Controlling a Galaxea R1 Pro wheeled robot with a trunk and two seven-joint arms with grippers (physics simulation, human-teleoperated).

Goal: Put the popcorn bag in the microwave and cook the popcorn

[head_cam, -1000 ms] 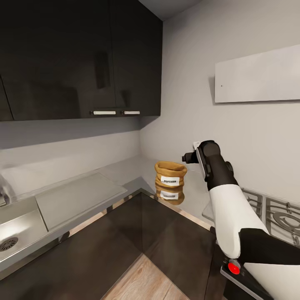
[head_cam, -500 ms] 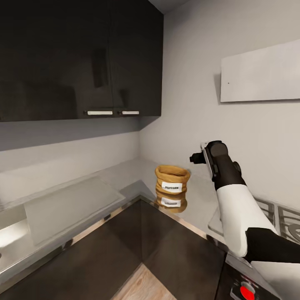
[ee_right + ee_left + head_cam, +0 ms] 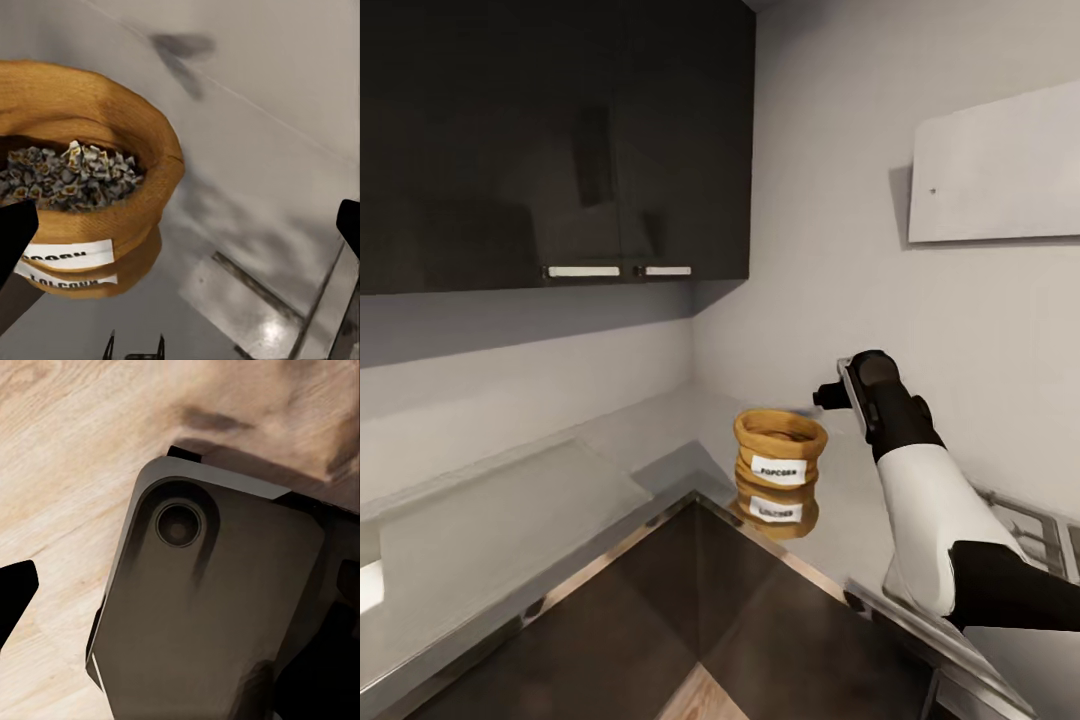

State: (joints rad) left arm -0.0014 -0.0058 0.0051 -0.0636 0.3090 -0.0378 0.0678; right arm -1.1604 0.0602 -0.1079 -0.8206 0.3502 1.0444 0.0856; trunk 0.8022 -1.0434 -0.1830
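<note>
Right gripper (image 3: 180,225) hovers spread beside popcorn bag (image 3: 780,459) on countertop (image 3: 660,420)

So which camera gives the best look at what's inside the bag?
The right wrist view: it looks down into the open bag, showing dark bits heaped inside. The head view shows the bag whole on the countertop, its contents hidden.

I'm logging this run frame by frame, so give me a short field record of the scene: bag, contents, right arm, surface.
bag: popcorn bag, upright near the inner corner of the countertop, label facing the camera
contents: dark, greyish kernels visible inside the open top
right end effector: open, raised beside the bag, not touching it
left end effector: over wood floor, state unclear
surface: glossy, mirrors the bag
</note>
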